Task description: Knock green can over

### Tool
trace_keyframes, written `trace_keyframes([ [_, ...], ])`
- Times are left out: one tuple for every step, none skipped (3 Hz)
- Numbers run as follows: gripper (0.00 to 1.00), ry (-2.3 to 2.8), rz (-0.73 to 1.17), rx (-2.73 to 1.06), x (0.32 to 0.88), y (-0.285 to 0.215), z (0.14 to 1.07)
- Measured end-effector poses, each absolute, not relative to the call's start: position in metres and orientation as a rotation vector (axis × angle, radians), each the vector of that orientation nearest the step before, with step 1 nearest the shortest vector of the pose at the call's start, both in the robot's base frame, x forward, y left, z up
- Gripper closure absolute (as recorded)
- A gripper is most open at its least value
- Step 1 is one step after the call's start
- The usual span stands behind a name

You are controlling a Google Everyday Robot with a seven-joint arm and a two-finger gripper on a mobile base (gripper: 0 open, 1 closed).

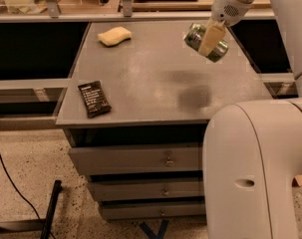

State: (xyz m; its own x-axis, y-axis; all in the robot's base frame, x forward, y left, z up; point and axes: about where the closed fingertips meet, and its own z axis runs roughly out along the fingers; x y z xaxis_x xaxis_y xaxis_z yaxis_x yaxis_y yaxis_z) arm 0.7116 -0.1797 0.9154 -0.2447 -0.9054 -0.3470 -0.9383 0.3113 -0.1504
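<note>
The green can (193, 34) is a small green metallic can with a silver rim. It hangs tilted on its side in the air above the right part of the grey table (150, 78). My gripper (206, 43) comes in from the upper right and is shut on the can. One pale finger (210, 36) lies across the can's front; the other finger is hidden behind it. A dark shadow lies on the tabletop below the can.
A yellow sponge (114, 35) lies at the table's back left. A flat black snack wrapper (93, 98) lies near the front left edge. Drawers (165, 159) sit under the tabletop. My white base (255, 173) stands at the front right. A black cable (6, 176) runs on the floor at left.
</note>
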Motion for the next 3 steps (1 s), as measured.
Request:
trace_keyframes([
  [1.0, 2.218, 0.209, -1.675, 0.703, -0.175, 0.9],
  [1.0, 2.218, 0.279, -1.699, 0.697, -0.169, 0.887],
  [0.84, 2.27, 0.317, -1.711, 0.691, -0.17, 0.867],
])
